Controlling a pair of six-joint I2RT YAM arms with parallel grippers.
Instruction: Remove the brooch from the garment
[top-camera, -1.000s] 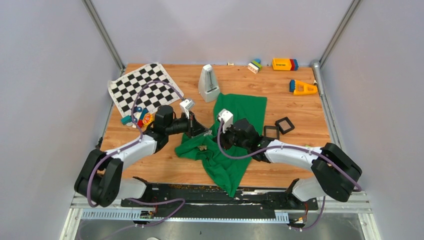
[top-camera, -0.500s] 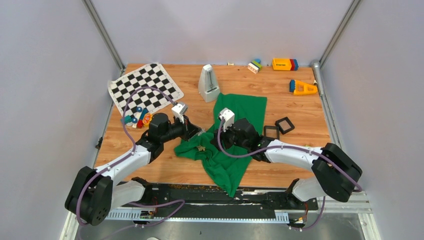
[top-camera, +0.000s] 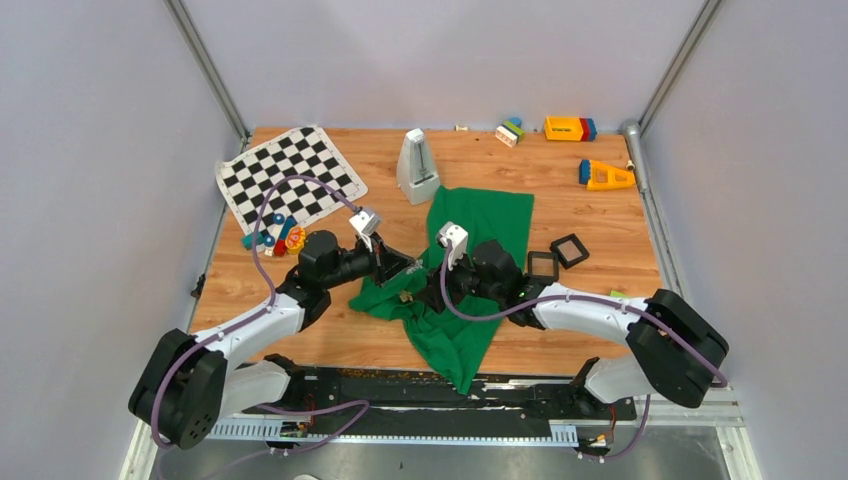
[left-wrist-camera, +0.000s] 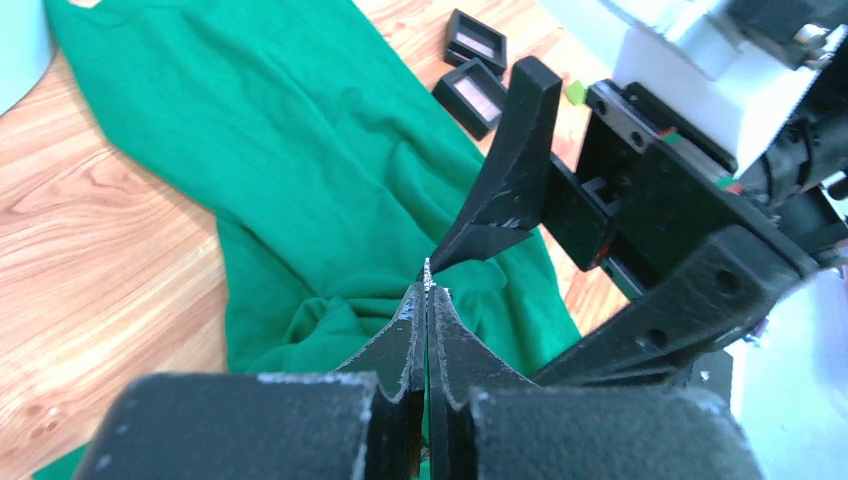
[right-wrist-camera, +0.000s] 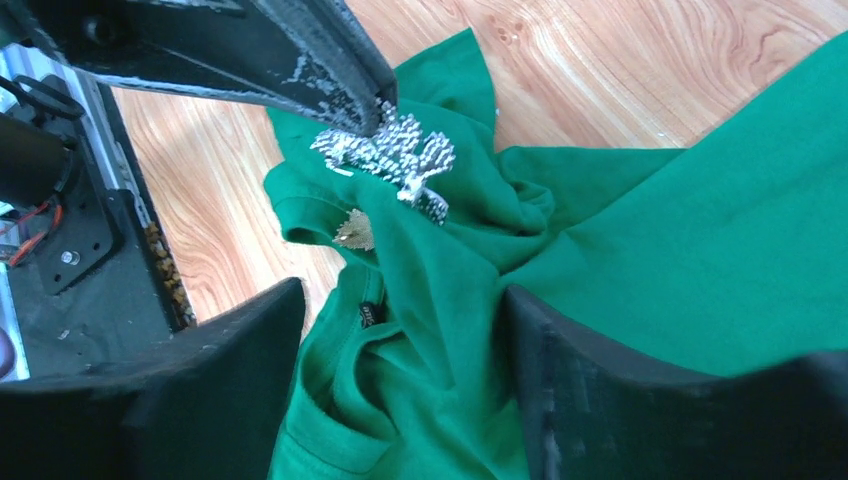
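Your desk (top-camera: 600, 215) carried the garment (top-camera: 482, 222), a bright green shirt lying crumpled between your two arms, its upper part spread flat toward the far side and its lower part bunched near the arm bases. A chequered mat (top-camera: 290, 175) lay at the far left corner, well apart from the cloth, and a pale metronome (top-camera: 416, 167) stood just beyond the shirt's far edge. Two black square frames (top-camera: 570, 249) sat on the bare wood just right of the shirt.

Your right claw (right-wrist-camera: 400, 320) was released, its fingers spread wide over a raised fold of the shirt. Your left claw (left-wrist-camera: 427, 295) was clenched, tips pressed together on the edge of the brooch (right-wrist-camera: 385, 158). The brooch was a silvery, sparkling, branching piece lying on that fold, facing your right claw. Just below it a small gold leaf-shaped piece (right-wrist-camera: 354, 231) rested on the green cloth.
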